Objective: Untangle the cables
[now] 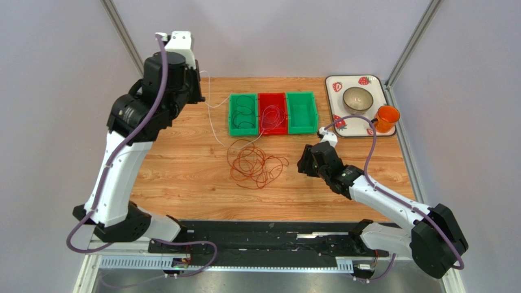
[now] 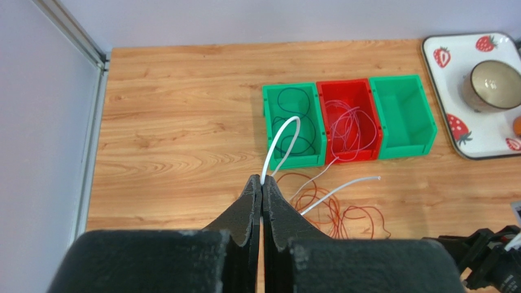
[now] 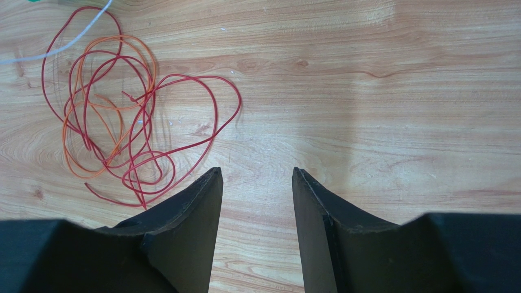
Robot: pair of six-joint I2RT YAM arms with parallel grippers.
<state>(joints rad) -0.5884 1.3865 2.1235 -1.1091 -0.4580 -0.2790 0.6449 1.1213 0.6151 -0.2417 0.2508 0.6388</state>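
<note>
**Left gripper pinches a white wire; red tangle lies loose on the table**

You have two arms over a pale wooden table (image 1: pixel 177 177) with visible grain.

The left gripper (image 2: pixel 262 181) has its two black wedge-shaped jaws pressed together on a thin, smooth white cable (image 2: pixel 293 119). In the left wrist view the cable arches up from the tips in a narrow loop in front of the left green bin (image 1: pixel 231 116), and a loose end lies straight at centre right.

The right gripper (image 3: pixel 257 174) hovers low with its jaws spread apart, nothing between them. The bare wood shows in the gap.

At the centre of the top view sits one tangle (image 1: pixel 255 165) of hair-thin red and orange wires in overlapping round loops. It lies flat on the table, just below the bins and left of the right gripper.

Three square plastic bins stand touching in a row: green, red (image 1: pixel 273 96), green (image 1: pixel 302 113). The left green one holds a dark coil (image 1: pixel 244 113), the red one a pale coil (image 2: pixel 345 128).

At upper right, one glossy strawberry-print tray (image 1: pixel 333 82) carries one round bowl (image 1: pixel 358 99) and one orange cup (image 1: pixel 387 116).
</note>
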